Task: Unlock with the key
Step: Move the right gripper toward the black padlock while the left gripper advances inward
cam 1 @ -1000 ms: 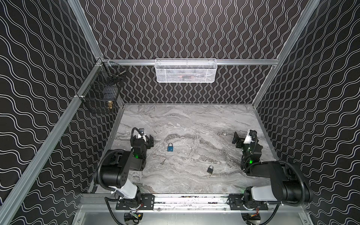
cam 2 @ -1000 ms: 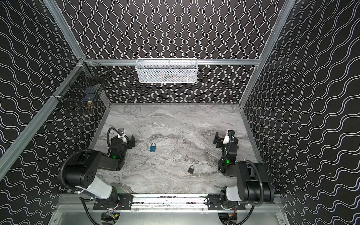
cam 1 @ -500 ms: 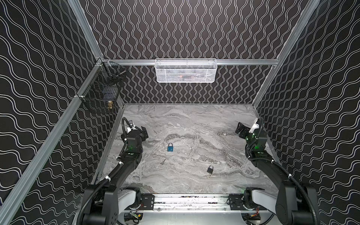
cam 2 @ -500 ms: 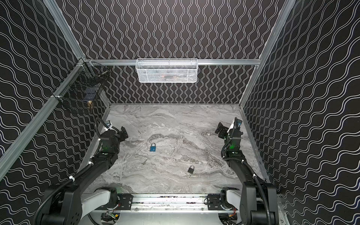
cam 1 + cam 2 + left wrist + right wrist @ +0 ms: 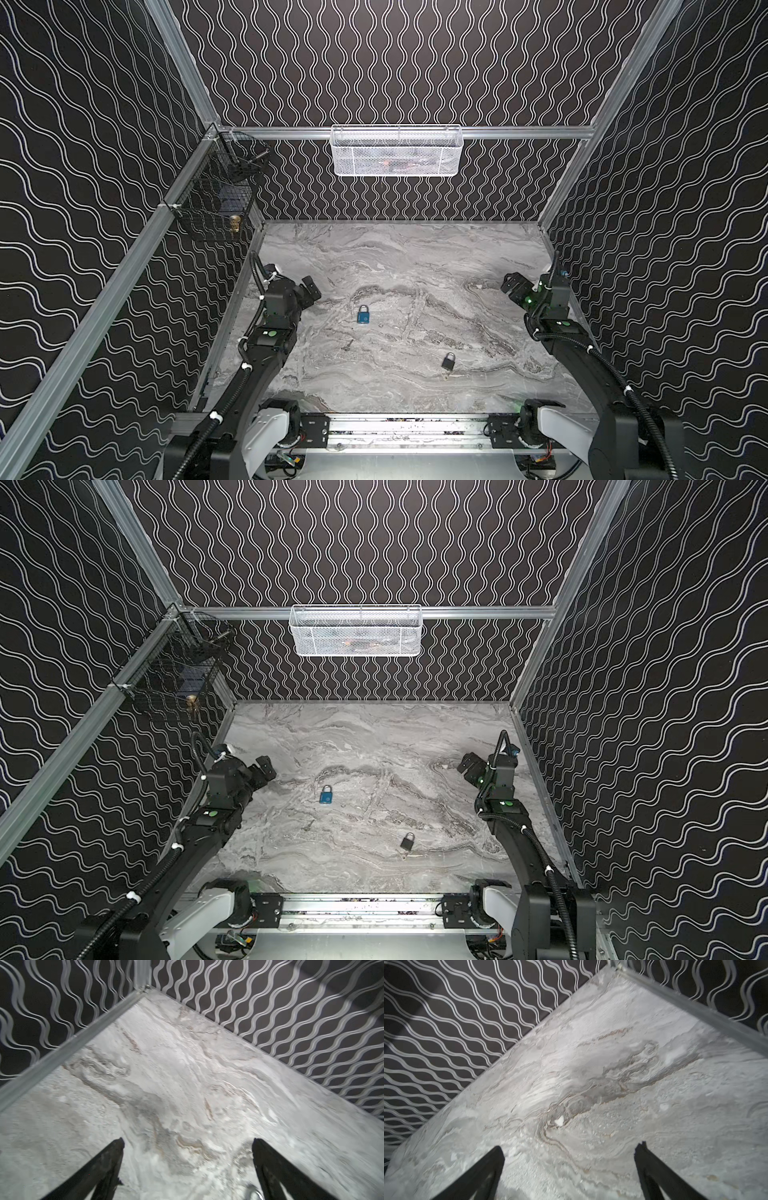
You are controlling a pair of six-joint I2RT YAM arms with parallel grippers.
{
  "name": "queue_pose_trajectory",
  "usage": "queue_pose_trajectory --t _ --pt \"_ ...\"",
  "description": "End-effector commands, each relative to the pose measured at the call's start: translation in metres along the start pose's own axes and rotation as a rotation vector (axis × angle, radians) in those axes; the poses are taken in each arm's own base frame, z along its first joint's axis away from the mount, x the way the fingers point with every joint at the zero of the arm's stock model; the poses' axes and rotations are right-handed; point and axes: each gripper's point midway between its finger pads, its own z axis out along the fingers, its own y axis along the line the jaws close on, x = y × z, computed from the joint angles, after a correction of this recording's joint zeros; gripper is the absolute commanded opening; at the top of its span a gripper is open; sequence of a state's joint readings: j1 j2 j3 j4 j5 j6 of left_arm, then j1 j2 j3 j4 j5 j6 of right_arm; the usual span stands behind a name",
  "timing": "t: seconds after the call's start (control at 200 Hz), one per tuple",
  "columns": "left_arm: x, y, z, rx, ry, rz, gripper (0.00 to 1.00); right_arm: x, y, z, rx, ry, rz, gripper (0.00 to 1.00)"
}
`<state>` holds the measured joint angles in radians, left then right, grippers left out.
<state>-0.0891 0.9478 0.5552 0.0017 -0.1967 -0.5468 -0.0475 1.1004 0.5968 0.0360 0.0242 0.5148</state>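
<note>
We're just starting: left jaws and right jaws are gaping, empty (nothing gripped). Next we're needing the key (image 5: 445,376) by the black padlock (image 5: 447,360), 5 o'clock.

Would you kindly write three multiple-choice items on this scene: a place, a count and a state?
1. Relative to the black padlock, the blue padlock lies: A) apart, farther back and left B) on it C) touching its side.
2. Padlocks on the table: A) one B) two C) four.
3. The left gripper is: A) shut on the blue padlock B) shut, empty C) open, empty.
Key: 1 A, bare table separates them; 2 B, only those two show; 3 C, its fingers stand wide apart with nothing between.
</note>
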Motion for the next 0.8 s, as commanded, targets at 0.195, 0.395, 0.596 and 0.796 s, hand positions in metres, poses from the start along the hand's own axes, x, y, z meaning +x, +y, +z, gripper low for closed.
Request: queue_pose_trajectory --t 0.195,0.395,0.596,0.796 --pt "0.041 -0.049 -0.014 0.288 0.205 -0.076 0.99 0.054 0.029 -0.007 -0.062 0.237 -0.085 0.99" --pt "0.069 -0.064 -0.028 0.356 0.321 -0.070 0.99 0.088 0.056 -0.016 -0.090 0.372 -0.164 0.99" --pt "0.097 -0.077 -0.053 0.410 0.398 -0.056 0.99 0.123 0.074 -0.031 -0.092 0.495 -0.252 0.99" --pt "0.119 -0.095 -0.073 0.479 0.462 -0.049 0.99 0.150 0.076 -0.052 -0.076 0.575 -0.282 0.98"
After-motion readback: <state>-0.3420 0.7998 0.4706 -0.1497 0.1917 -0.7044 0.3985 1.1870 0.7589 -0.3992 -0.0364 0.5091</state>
